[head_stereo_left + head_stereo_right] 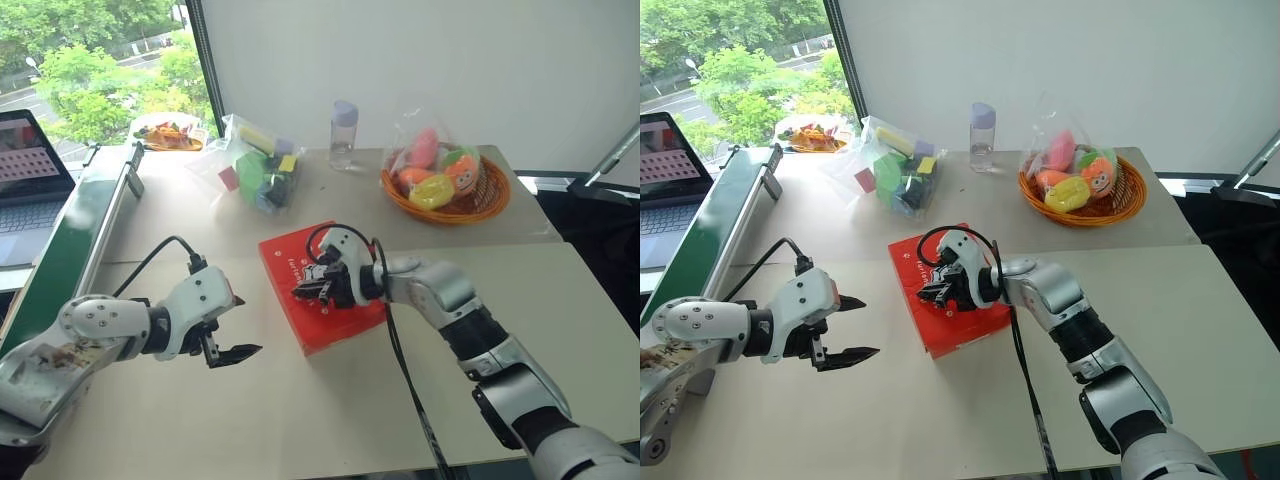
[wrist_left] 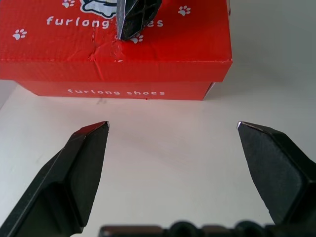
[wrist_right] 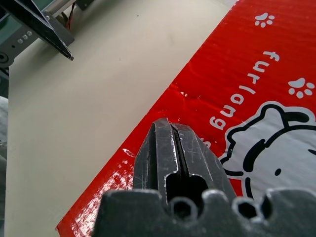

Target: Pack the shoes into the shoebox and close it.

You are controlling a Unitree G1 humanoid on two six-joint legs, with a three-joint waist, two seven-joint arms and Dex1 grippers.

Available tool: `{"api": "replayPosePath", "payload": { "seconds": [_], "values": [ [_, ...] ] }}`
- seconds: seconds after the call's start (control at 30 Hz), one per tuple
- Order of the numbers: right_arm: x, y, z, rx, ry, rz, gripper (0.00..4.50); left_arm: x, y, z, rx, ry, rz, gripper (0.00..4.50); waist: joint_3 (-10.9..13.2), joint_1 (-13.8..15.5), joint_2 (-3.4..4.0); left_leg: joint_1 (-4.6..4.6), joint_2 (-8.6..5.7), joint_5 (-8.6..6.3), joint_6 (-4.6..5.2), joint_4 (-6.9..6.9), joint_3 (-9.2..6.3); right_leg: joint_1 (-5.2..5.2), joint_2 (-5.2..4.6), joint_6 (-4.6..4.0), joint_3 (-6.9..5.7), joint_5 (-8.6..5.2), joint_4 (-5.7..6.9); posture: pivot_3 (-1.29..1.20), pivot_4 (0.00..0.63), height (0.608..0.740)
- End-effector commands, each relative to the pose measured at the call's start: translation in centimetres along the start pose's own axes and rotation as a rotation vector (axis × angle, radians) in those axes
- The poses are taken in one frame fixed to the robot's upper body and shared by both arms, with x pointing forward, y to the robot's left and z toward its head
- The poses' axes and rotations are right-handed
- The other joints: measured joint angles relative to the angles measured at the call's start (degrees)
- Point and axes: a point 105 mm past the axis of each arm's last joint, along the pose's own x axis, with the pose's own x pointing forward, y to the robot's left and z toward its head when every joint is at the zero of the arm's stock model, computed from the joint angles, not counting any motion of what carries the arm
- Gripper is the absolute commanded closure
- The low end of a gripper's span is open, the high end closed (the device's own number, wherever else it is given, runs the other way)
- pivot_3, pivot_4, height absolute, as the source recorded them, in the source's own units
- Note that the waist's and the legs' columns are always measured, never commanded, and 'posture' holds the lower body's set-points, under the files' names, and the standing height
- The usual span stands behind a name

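shoebox (image 1: 322, 288) lid on, mid table (image 1: 300, 420), near orange basket (image 1: 447, 200). right gripper (image 1: 305, 292) fingers pressed together, empty, tips over lid. left gripper (image 1: 852, 328) spread wide, empty, just beside box.

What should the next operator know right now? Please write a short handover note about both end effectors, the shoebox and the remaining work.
Left end effector: open, empty, above the table, beside the shoebox, not touching it.
Right end effector: shut, holding nothing, tips over the red lid; contact cannot be confirmed.
Shoebox: on the table in front of the robot, lid on and looking closed. The shoes are presumably inside.
Done: box appears closed.
Left: check that the lid sits flush all round, then withdraw both arms.
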Motion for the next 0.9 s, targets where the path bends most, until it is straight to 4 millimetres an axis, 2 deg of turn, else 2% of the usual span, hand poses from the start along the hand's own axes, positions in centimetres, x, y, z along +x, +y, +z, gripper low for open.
{"api": "replayPosePath", "payload": {
  "seconds": [0.03, 0.1, 0.2, 0.23, 0.3, 0.4, 0.5, 0.6, 0.67, 0.8, 0.9],
  "values": [
    [0.2, -0.9, -1.0, -0.199, 0.119, -0.057, 4.50, -0.5, -0.1, 0.6, 0.029, -0.013, 0.028, 0.06, 0.0, -0.1, 0.00, 0.01, 0.01, 0.00, 0.00, 0.00, 0.00, 0.00, 0.01, 0.00, 0.00, 0.00, 0.00, 0.00, 0.150, 0.740],
    [0.1, -1.0, -0.9, -0.304, 0.151, -0.067, 4.50, -0.5, -0.2, 0.4, 0.027, -0.009, 0.028, 0.06, 0.0, -0.1, 0.01, 0.06, 0.01, 0.00, 0.00, -0.01, 0.02, 0.00, 0.01, 0.02, 0.01, -0.02, 0.01, 0.00, 0.150, 0.740],
    [-0.5, 0.4, 1.3, -0.324, 0.076, 0.003, 4.50, -0.5, -0.2, 0.3, 0.022, -0.008, 0.030, 0.06, 0.0, 0.0, 0.00, 0.08, 0.02, 0.00, -0.01, -0.01, 0.02, 0.02, 0.00, 0.05, 0.00, -0.05, 0.01, 0.00, 0.150, 0.740],
    [-1.1, 1.1, 2.7, -0.315, 0.020, 0.044, 4.50, -0.5, -0.1, 0.3, 0.020, -0.008, 0.032, 0.06, 0.0, 0.1, 0.00, 0.06, 0.01, 0.00, -0.01, 0.00, 0.02, 0.02, -0.01, 0.03, 0.00, -0.03, 0.01, 0.00, 0.150, 0.740],
    [-2.4, 2.2, 4.5, -0.306, -0.047, 0.113, 4.50, -0.6, -0.1, 0.2, 0.017, -0.006, 0.035, 0.06, 0.0, 0.2, 0.00, 0.01, 0.01, 0.00, -0.01, 0.00, 0.02, -0.01, -0.01, -0.02, 0.00, 0.00, 0.00, 0.00, 0.150, 0.740],
    [-5.3, 4.1, 6.5, -0.382, -0.112, 0.222, 4.50, -0.7, 0.0, 0.4, 0.006, -0.041, 0.041, 0.06, 0.0, 0.3, 0.00, -0.07, 0.00, -0.01, 0.00, -0.01, 0.01, -0.07, -0.03, -0.02, -0.01, 0.00, -0.01, 0.00, 0.150, 0.740],
    [-8.1, 4.8, 7.4, -0.451, -0.155, 0.266, 4.50, -1.0, 0.3, 1.5, -0.024, -0.125, 0.064, 0.06, 0.0, 0.7, -0.01, -0.06, 0.01, -0.01, 0.00, -0.01, 0.00, -0.05, -0.09, -0.01, -0.04, -0.01, -0.02, 0.00, 0.150, 0.740],
    [-9.2, 3.5, 6.9, -0.533, -0.120, 0.172, 4.50, -1.3, -0.2, 0.6, 0.003, -0.069, 0.061, 0.06, 0.0, 0.8, -0.01, 0.00, 0.02, -0.01, -0.01, 0.00, 0.00, 0.00, -0.05, 0.04, -0.06, -0.04, -0.04, 0.00, 0.150, 0.740],
    [-9.4, 2.1, 6.2, -0.603, -0.070, 0.087, 4.50, -1.5, 0.5, 0.4, 0.001, -0.067, 0.107, 0.06, 0.0, 0.7, -0.01, 0.07, 0.03, -0.01, -0.01, -0.01, 0.08, 0.00, -0.05, 0.14, -0.02, -0.12, -0.02, 0.00, 0.150, 0.740],
    [-10.4, 0.0, 5.6, -0.553, -0.087, 0.001, 4.50, -2.0, 2.5, 1.8, -0.008, -0.153, 0.212, 0.06, 0.1, 1.0, -0.02, 0.03, 0.02, -0.01, -0.01, -0.01, 0.14, -0.05, -0.07, 0.09, -0.01, -0.10, -0.01, 0.00, 0.150, 0.740],
    [-10.6, -1.3, 4.5, -0.536, -0.055, -0.034, 4.50, -1.9, 2.6, 1.5, -0.017, -0.120, 0.211, 0.06, 0.1, 1.1, -0.03, 0.01, 0.01, -0.01, -0.01, 0.00, 0.13, -0.03, -0.06, -0.06, -0.01, 0.00, -0.02, 0.00, 0.150, 0.740]
  ]
}}
